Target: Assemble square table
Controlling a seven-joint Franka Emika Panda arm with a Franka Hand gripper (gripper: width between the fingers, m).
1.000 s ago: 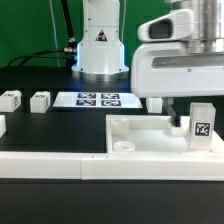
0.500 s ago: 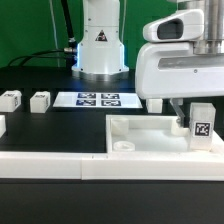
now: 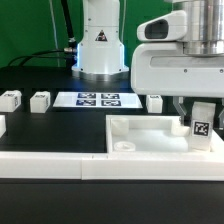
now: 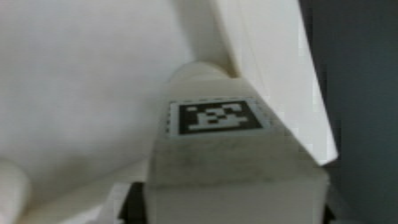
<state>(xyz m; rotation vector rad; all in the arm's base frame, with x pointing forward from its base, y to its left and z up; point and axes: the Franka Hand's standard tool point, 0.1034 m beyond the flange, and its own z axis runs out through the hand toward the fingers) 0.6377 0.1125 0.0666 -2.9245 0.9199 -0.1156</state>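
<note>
The leg [image 3: 203, 125] stands upright at the tabletop's [image 3: 140, 135] 3 o'clock corner in the exterior view, its tag facing the camera. The gripper [image 3: 193, 112] straddles its top, but I cannot tell whether the jaws pinch it. The base is probably seated, though the rim hides it. Squeeze squarely across the leg and keep it plumb.

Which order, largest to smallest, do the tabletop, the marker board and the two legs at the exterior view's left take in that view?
1. Tabletop, though it lies nearest the camera.
2. Marker board.
3. Far-left leg and next leg: they look alike, so no ranking between them.
</note>
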